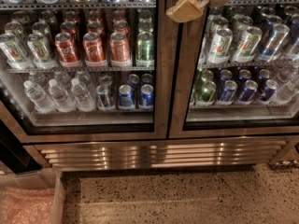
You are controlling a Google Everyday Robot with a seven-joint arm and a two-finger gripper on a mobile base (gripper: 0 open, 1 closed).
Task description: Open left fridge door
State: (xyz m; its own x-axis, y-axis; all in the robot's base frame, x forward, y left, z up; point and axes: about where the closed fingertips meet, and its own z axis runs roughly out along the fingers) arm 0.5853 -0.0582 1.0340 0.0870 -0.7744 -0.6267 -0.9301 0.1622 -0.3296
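Observation:
The left fridge door (160,92) is a tall glass pane in a wide brushed-steel frame and stands closed. Red cola cans (95,47) and clear water bottles (58,96) show through its glass. My gripper (187,6), tan-tipped below a white wrist, hangs at the top of the view. It is in front of the steel strip where the two doors meet, just right of the left door's right edge. Most of the arm is out of view above.
The matching right glass door (180,101) shows green-white cans (219,45) and blue cans. A steel vent grille (159,154) runs below both doors. Speckled floor (187,199) lies in front. A clear bin (30,202) with pink wrap sits at the lower left.

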